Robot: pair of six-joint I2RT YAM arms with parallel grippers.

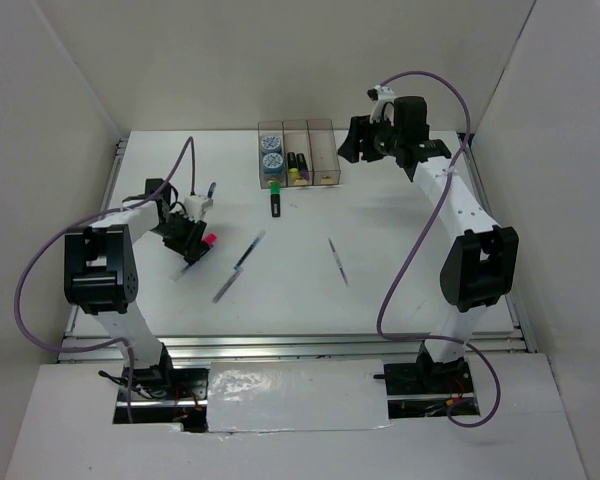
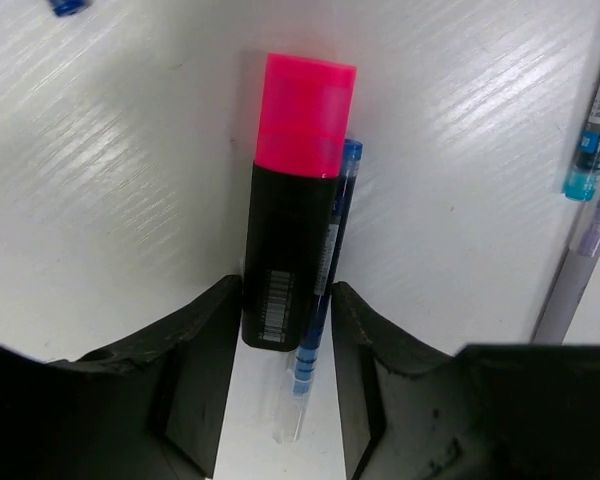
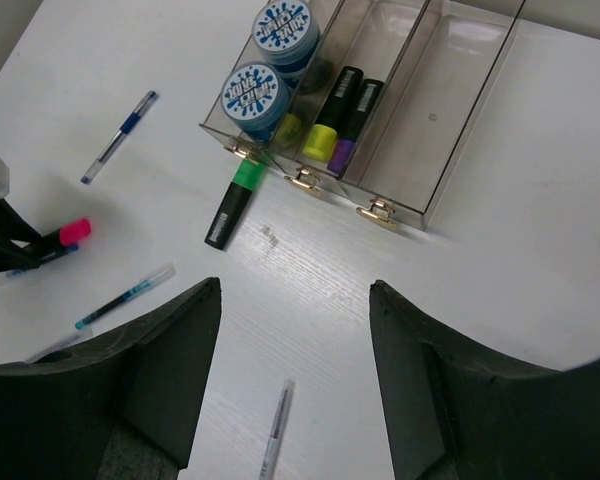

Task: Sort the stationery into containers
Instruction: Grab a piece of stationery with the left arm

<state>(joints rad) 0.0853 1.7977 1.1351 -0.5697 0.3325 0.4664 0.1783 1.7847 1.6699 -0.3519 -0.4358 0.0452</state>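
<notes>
Top view: the left gripper (image 1: 196, 246) sits low on the desk (image 1: 400, 300) at the left, at the pink highlighter (image 1: 209, 240). The right gripper (image 1: 363, 140) hangs just right of the boxes (image 1: 320, 150) at the far edge. The left box holds two round blue tubs, and the middle box holds highlighters. A green highlighter (image 1: 275, 202) lies on the desk just in front of the left box. A pen (image 1: 248, 250) lies near the left gripper and a second pen (image 1: 337, 260) lies mid-desk.

Left wrist: the jaws flank the pink highlighter and a blue pen (image 2: 325, 290) lying tight against its right side, both flat on the desk. The fingers (image 2: 210, 340) stand right at their sides; whether they already clamp cannot be told.

Right wrist: the right gripper's jaws stand wide apart with nothing between them, above the desk in front of the boxes. A yellow highlighter (image 3: 325, 130) and a purple highlighter (image 3: 350, 130) lie side by side in the middle box. The green highlighter's cap points at the left box's front.
</notes>
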